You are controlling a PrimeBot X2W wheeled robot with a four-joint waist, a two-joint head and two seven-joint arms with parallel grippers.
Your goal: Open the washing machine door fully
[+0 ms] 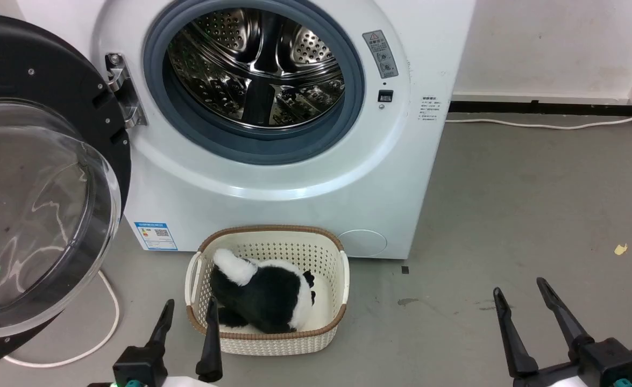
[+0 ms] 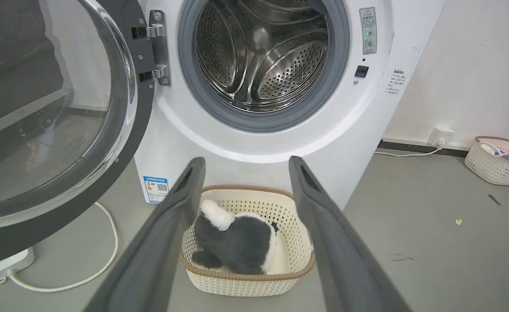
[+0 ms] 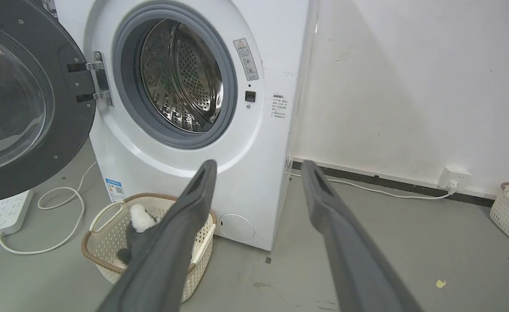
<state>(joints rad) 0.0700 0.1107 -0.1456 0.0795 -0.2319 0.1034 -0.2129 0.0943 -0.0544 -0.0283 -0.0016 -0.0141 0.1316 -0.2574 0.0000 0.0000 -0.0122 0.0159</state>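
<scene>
left end effector wide apart, empty | right end effector wide apart, empty | washing machine door swung open

Both low in front: left tool and right tool, fingers apart, empty

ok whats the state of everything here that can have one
washing machine door, open, swung wide to the left on its hinge
drum, looks empty
cream basket, on the floor, holding a black and white plush toy
left pincer, open, holding nothing
right pincer, open, holding nothing
wall socket, cable plugged in
</scene>
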